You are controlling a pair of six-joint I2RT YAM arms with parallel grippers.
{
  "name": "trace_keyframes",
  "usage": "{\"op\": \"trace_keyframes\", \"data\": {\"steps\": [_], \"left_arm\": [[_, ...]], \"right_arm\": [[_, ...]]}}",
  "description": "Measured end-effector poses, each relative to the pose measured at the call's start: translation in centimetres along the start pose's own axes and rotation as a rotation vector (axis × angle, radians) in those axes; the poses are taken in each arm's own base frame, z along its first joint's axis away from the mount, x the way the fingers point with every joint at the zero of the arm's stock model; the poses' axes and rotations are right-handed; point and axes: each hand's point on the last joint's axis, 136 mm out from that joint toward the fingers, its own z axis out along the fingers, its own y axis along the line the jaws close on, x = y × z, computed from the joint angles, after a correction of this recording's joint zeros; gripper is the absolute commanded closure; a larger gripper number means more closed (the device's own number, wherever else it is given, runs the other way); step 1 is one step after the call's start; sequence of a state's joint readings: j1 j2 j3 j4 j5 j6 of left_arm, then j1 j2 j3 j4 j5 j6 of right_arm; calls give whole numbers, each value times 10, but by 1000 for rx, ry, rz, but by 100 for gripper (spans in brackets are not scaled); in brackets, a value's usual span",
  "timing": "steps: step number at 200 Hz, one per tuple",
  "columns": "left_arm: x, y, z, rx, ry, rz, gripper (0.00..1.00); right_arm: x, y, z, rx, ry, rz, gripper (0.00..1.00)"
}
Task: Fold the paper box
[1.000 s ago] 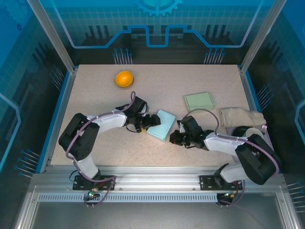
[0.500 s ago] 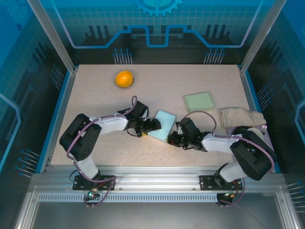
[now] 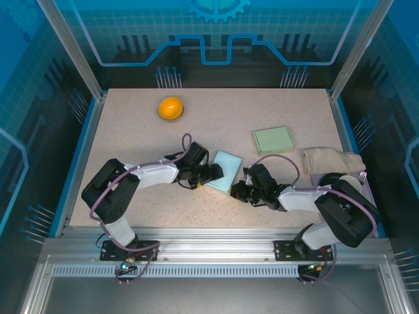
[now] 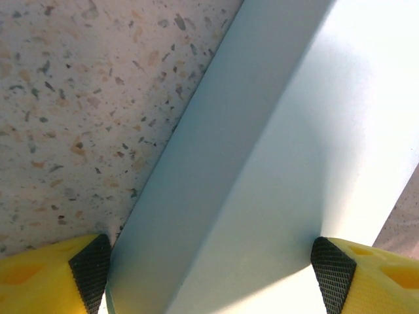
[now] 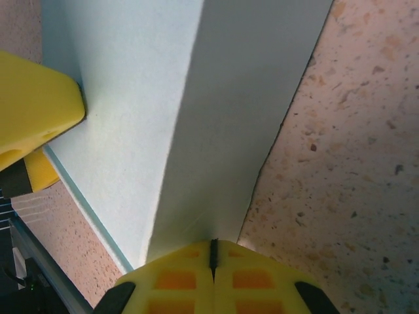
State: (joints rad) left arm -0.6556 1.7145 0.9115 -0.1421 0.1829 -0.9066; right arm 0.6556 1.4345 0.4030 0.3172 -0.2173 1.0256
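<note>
The paper box [image 3: 224,169] is a pale teal flat box lying mid-table between the two arms. My left gripper [image 3: 211,175] is at its left edge and stands open. In the left wrist view the box [image 4: 262,163] spans the gap of the left gripper [image 4: 211,275], with one black pad [image 4: 88,271] at its side wall and the other over its top face. My right gripper [image 3: 238,190] is shut, and its closed tips [image 5: 211,247] press against the box's side wall [image 5: 242,131]. A yellow finger of the left gripper [image 5: 33,111] touches the box's far side.
An orange round object [image 3: 170,108] sits at the back left. A flat green square [image 3: 273,139] lies behind the right arm, with a beige cloth [image 3: 330,160] to its right. Bare speckled tabletop [image 3: 131,131] surrounds the box.
My left gripper has moved slightly toward the front, still at the box's left edge. The right gripper has stayed in place against the box.
</note>
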Motion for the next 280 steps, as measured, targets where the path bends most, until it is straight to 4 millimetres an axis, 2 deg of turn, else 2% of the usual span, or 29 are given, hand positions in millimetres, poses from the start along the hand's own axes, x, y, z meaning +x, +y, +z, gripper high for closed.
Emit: {"op": "trace_keyframes", "data": {"steps": [72, 141, 280], "left_arm": [[2, -5, 2, -13, -50, -30, 16], [5, -10, 5, -7, -61, -56, 17], [-2, -9, 9, -46, -116, -94, 17]], "right_arm": [[-1, 5, -4, -46, -23, -11, 94], [-2, 1, -7, -32, -45, -13, 97], [-14, -1, 3, -40, -90, -5, 98]]}}
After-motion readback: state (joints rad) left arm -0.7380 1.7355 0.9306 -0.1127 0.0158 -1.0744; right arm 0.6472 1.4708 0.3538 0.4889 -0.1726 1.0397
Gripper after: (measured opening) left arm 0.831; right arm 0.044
